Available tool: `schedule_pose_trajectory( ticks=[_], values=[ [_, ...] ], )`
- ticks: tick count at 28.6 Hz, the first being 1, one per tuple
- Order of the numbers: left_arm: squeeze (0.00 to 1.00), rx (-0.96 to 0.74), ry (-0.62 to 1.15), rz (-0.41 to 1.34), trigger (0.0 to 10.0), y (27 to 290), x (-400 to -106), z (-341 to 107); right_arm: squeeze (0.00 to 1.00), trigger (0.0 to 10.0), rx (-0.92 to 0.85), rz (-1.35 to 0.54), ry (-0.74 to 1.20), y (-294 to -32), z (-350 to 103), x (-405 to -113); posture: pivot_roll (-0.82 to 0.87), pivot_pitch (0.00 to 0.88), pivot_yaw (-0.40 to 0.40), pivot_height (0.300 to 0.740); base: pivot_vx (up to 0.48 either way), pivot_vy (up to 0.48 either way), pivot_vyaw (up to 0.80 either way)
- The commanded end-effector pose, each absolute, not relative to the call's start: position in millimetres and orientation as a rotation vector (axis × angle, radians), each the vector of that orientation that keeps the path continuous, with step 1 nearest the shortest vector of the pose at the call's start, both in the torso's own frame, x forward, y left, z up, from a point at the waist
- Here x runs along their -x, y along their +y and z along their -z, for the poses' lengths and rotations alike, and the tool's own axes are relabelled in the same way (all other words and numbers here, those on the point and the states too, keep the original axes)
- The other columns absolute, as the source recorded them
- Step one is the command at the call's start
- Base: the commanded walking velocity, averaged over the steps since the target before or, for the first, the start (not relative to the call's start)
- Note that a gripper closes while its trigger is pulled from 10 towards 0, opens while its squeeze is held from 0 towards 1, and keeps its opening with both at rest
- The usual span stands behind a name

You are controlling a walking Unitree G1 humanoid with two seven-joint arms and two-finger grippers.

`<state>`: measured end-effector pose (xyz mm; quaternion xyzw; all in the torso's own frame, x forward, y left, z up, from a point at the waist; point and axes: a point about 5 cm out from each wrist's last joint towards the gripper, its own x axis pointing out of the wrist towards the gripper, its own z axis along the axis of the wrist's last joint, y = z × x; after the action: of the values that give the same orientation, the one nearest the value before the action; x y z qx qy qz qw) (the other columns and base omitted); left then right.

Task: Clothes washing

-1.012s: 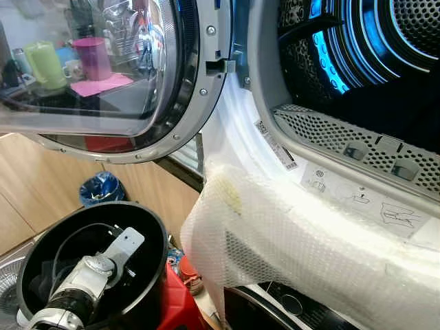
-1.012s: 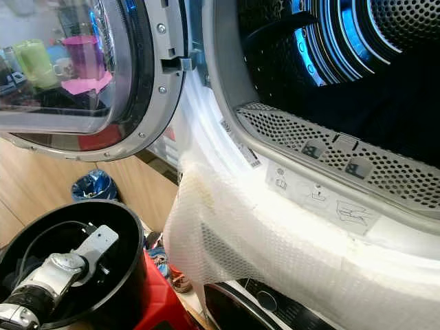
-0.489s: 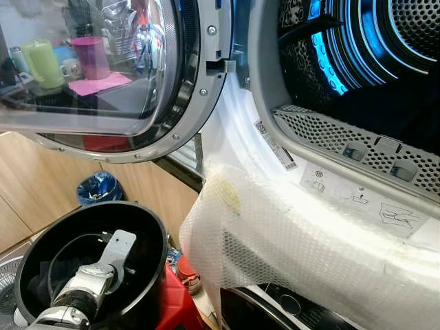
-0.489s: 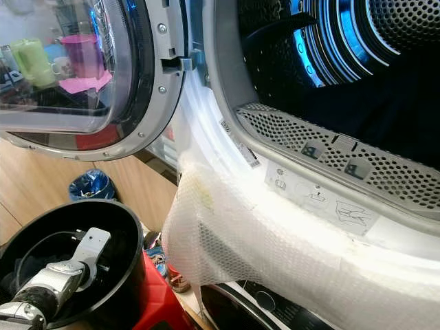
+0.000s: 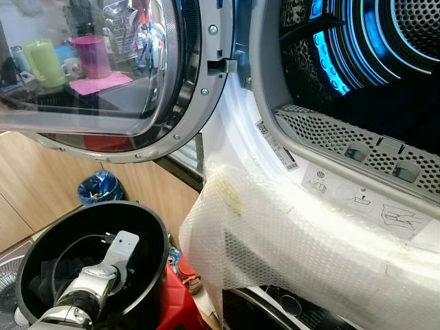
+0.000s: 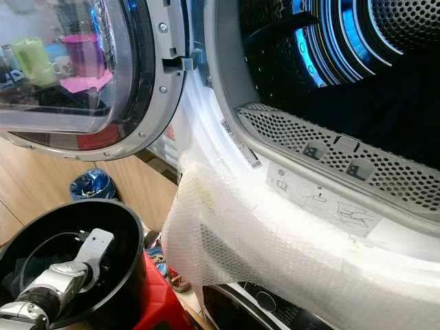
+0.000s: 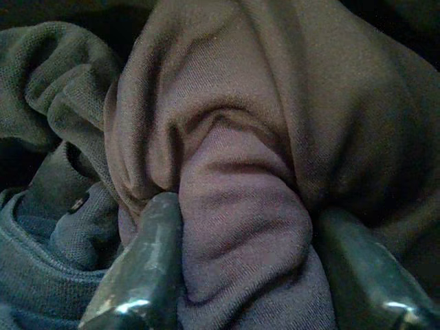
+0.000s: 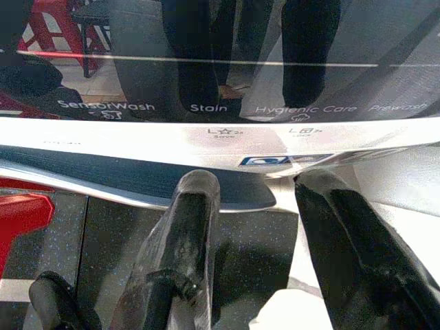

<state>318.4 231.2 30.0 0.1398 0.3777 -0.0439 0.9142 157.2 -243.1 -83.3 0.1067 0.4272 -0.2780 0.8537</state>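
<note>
Laundry corner, washer door (image 5: 103, 75) open, drum (image 5: 371, 62) dark. Left gripper (image 7: 240, 275) open around brownish garment (image 7: 234, 158) inside black bucket (image 5: 148, 237); right gripper (image 8: 254, 227) parted, idle. Loading barely begun.

Open washer drum (image 5: 371, 62) at right, its door (image 5: 103, 69) swung out to the left. Bubble wrap (image 5: 289, 254) draped over the washer's front rim below the opening. Bucket (image 5: 148, 227) low at left w/ left arm (image 5: 93, 289) reaching inside; small bin (image 5: 100, 187) behind it.

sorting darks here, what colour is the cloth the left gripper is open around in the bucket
A dull purplish-brown garment, clearest in the left wrist view; greenish-grey clothes lie beside it.
</note>
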Motion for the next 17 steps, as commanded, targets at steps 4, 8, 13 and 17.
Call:
schedule_pose_trajectory(
  ticks=[4,8,13,17],
  values=[
    [0.0,-0.281,0.835,0.104,0.0,229,-309,-18,0.0,10.0,-0.221,0.583,0.904,-244,83,-156,0.12,0.037,-0.048,0.74,0.0,0.0,0.0],
    [0.0,-0.285,0.82,0.113,0.0,230,-311,-21,0.0,10.0,-0.221,0.573,0.899,-241,83,-160,0.13,0.022,-0.044,0.74,0.0,0.0,0.0],
    [0.0,-0.295,0.758,0.194,0.0,233,-320,-36,0.0,10.0,-0.225,0.566,0.899,-239,83,-161,0.14,0.011,-0.037,0.74,0.0,0.0,0.0],
    [0.0,-0.296,0.67,0.453,0.0,223,-324,-60,0.0,10.0,-0.233,0.564,0.901,-237,83,-161,0.16,0.0,-0.034,0.74,0.0,0.0,0.0]
  ],
)
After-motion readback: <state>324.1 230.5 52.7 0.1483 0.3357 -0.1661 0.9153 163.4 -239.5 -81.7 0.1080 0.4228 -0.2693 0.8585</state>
